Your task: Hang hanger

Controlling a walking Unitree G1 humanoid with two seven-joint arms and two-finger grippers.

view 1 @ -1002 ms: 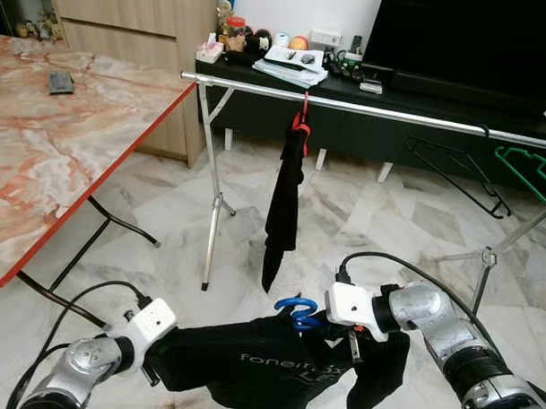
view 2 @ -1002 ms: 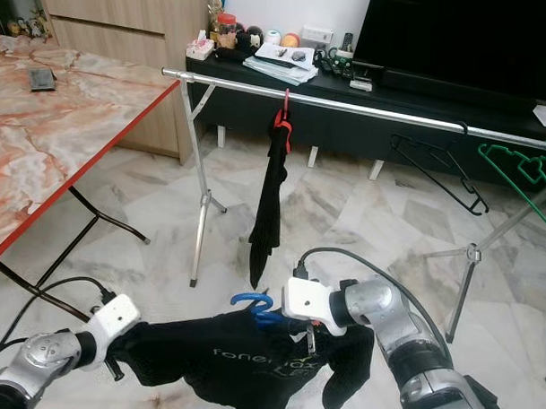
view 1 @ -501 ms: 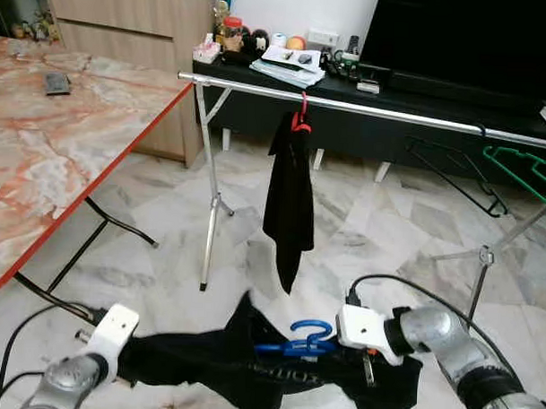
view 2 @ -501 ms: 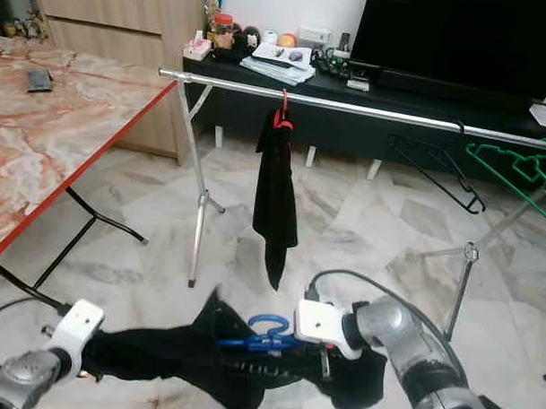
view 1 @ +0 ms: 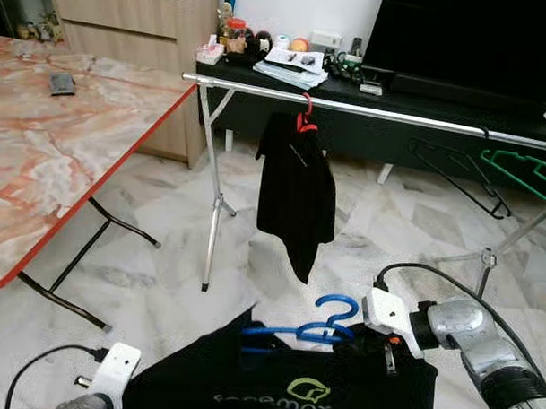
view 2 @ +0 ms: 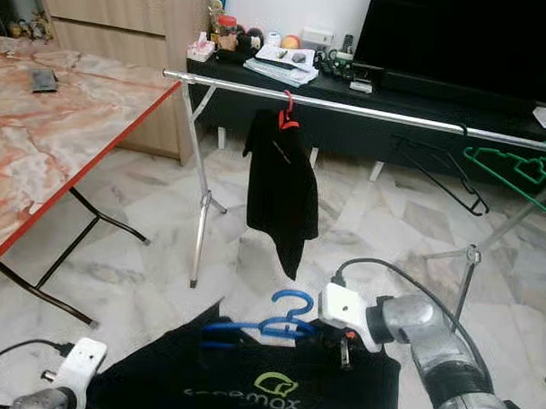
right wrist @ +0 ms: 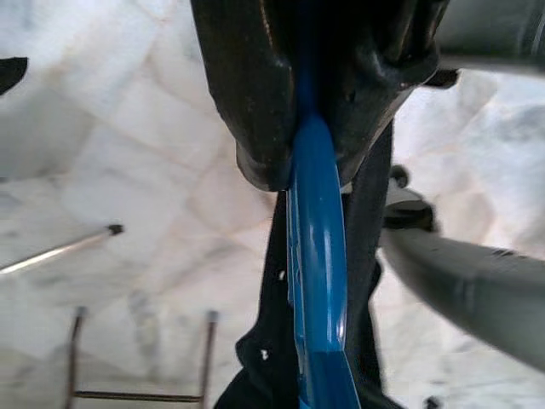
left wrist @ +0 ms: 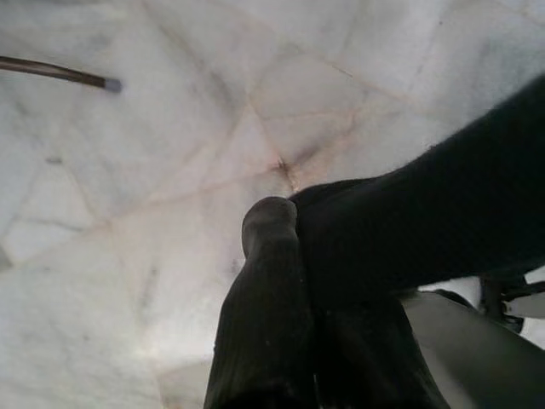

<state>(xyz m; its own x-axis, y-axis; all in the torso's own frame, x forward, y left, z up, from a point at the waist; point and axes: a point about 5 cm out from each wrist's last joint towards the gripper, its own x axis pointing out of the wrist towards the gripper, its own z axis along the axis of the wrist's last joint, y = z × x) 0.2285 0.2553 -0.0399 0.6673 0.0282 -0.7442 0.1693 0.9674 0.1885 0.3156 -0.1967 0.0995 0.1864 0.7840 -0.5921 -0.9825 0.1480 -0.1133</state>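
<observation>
Since earlier, right gripper (view 1: 386, 352) has kept hold of the blue hanger (view 1: 300, 331), fingers clamped; left gripper (left wrist: 281, 341) pinches the black shirt (view 1: 285, 384), spreading it below the rail (view 1: 375, 109).

You see marble floor (view 1: 155, 254) under rack legs (view 1: 211, 222) and folding table legs (view 1: 93, 230). Rail (view 1: 348, 106) carries black garment (view 1: 296, 192) on red hanger (view 1: 303, 120), plus black hanger (view 1: 463, 171) and green hanger (view 1: 525, 168). Marble table (view 1: 50, 152) holds dark remote (view 1: 60, 83).
</observation>
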